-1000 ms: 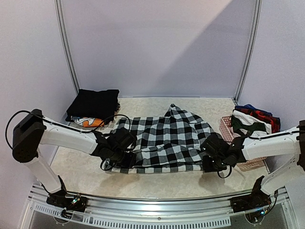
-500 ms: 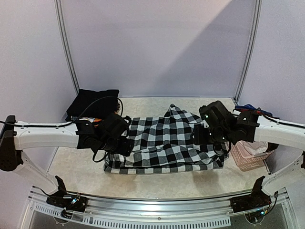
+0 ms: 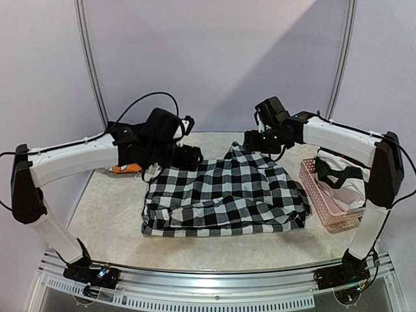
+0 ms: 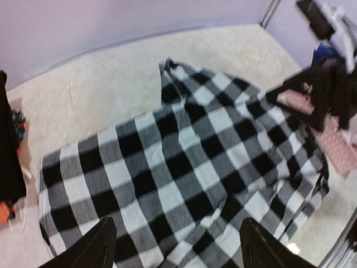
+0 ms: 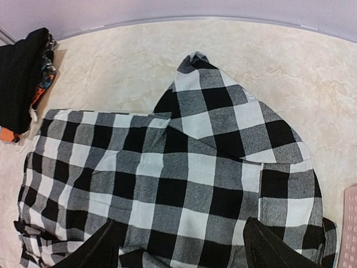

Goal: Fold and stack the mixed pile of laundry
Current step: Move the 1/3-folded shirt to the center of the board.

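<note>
The black-and-white checked garment (image 3: 224, 195) lies spread on the table, rumpled along its near edge. It fills the left wrist view (image 4: 184, 162) and the right wrist view (image 5: 184, 173). My left gripper (image 3: 190, 156) hangs open and empty above its far left corner, fingers wide apart (image 4: 178, 248). My right gripper (image 3: 255, 140) hangs open and empty above its pointed far end (image 5: 187, 248). A folded black garment (image 5: 22, 78) with an orange printed piece (image 3: 123, 168) under it lies at the far left, mostly hidden by my left arm.
A pink perforated basket (image 3: 318, 195) stands at the right, holding white and dark garments (image 3: 338, 172). Its edge shows in the right wrist view (image 5: 351, 223). The back wall runs close behind both grippers.
Both grippers have risen from the garment's near corners and swung back over its far edge. The checked garment stays on the table, its near edge still rumpled.
</note>
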Tool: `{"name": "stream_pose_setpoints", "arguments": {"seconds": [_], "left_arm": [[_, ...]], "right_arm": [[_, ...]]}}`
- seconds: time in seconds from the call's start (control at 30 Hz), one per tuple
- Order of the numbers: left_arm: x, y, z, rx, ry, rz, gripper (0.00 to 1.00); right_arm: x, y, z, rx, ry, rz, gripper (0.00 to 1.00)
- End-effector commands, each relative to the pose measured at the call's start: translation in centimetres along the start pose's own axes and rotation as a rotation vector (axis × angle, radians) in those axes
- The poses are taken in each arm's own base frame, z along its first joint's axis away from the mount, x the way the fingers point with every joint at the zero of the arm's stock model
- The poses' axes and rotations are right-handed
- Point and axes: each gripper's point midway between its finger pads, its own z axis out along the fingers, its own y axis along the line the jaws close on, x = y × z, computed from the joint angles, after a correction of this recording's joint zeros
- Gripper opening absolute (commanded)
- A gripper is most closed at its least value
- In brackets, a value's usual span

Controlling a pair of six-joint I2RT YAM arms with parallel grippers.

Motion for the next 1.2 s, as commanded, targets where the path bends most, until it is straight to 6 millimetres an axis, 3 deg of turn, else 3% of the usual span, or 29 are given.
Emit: {"name": "stream_pose_setpoints", "arguments": {"seconds": [0.0, 0.13, 0.2, 0.3, 0.4, 0.5, 0.63, 0.8, 1.17], "left_arm": [[-4.7, -0.1, 2.3, 0.168, 0.016, -0.080, 0.77], [-6.2, -0.7, 4.1, 0.282, 0.033, -0.164, 0.74], [-6.2, -0.8, 4.5, 0.297, 0.028, -0.181, 0.74], [-5.0, -0.8, 5.1, 0.306, 0.046, -0.188, 0.74], [-3.4, -0.8, 5.6, 0.315, 0.079, -0.197, 0.72], [-2.1, -0.4, 5.6, 0.299, 0.083, -0.197, 0.72], [0.4, 2.7, 5.5, 0.145, 0.108, -0.174, 0.69], [5.5, 5.9, 6.3, 0.022, 0.191, -0.174, 0.69], [16.7, 7.9, 9.5, -0.035, 0.383, -0.233, 0.69]], "right_arm": [[-0.6, -0.4, 3.6, -0.097, 0.080, 0.012, 0.77], [-2.2, 0.4, 6.3, -0.191, 0.110, 0.023, 0.78], [-2.4, -0.2, 8.7, -0.194, 0.139, 0.041, 0.80], [-3.9, 0.2, 10.4, -0.241, 0.138, 0.065, 0.80], [-4.1, 0.4, 12.8, -0.238, 0.167, 0.053, 0.80], [-2.6, 0.7, 15.5, -0.256, 0.225, 0.066, 0.77], [0.7, -0.5, 17.6, -0.218, 0.303, 0.092, 0.70], [3.9, -2.6, 17.4, -0.151, 0.339, 0.101, 0.63], [10.4, -5.2, 15.6, -0.110, 0.394, 0.139, 0.56]]}}
